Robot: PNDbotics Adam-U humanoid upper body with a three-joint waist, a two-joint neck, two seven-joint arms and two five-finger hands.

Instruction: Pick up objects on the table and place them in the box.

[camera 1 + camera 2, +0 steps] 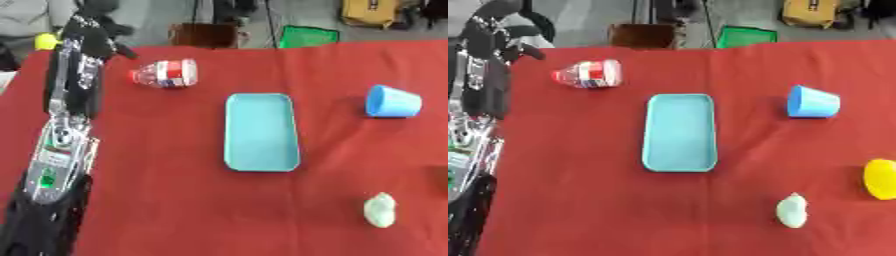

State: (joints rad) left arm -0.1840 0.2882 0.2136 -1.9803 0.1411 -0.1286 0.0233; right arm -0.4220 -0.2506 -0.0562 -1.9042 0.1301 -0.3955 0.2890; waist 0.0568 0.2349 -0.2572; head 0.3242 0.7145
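A shallow light-blue box (261,132) lies empty in the middle of the red table (175,200). A clear plastic bottle (164,73) with a red and white label lies on its side at the far left. My left arm runs up the left side of the view, and its black left hand (90,36) hovers open just left of and behind the bottle, thumb pointing toward it and holding nothing. A blue cup (392,102) lies on its side at the right. A pale crumpled lump (380,210) sits near the front right, and a yellow object (880,178) lies at the right edge.
Beyond the table's far edge stand a brown box (203,35), a green item (308,36) and a yellow bag (367,12). A small yellow thing (44,41) shows at the far left corner behind my hand.
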